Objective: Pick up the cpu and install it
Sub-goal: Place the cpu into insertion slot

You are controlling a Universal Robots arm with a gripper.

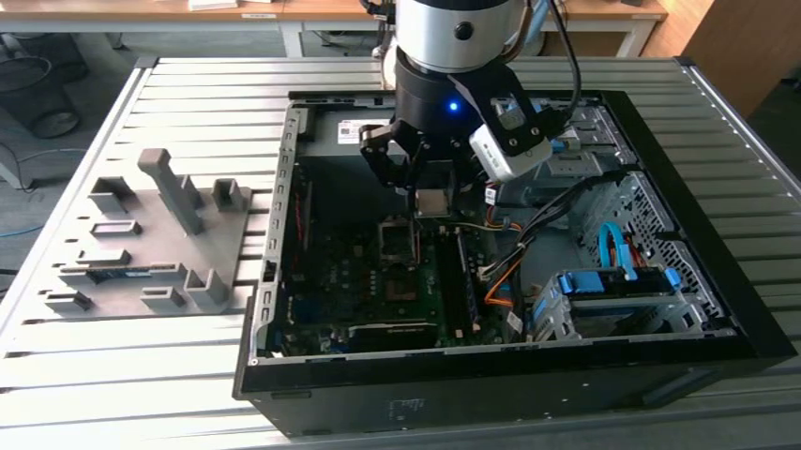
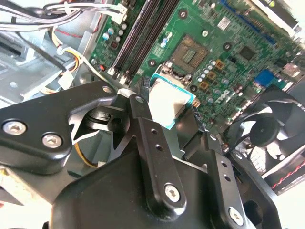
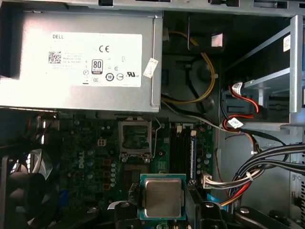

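Note:
My gripper [image 1: 432, 194] is shut on the cpu [image 1: 432, 202], a small square chip with a silvery-grey face and a teal-green rim. It hangs inside the open computer case [image 1: 501, 389], a little above the green motherboard [image 1: 356, 281]. In both wrist views the cpu [image 3: 163, 196] [image 2: 167, 98] sits flat between the two black fingers [image 3: 206, 212] [image 2: 139, 107], which press on its opposite edges. The open cpu socket [image 3: 135, 136] [image 2: 189, 54] lies on the board just beyond the chip, with its metal frame lifted.
A large grey power-supply box [image 3: 81, 62] with a white label stands beyond the socket. A black fan [image 2: 267, 129] sits beside it, memory slots [image 3: 183, 148] on the other side. Cable bundles [image 3: 257, 167] and a drive cage [image 1: 613, 291] fill the exterior view's right. A grey parts fixture [image 1: 150, 234] lies outside the case.

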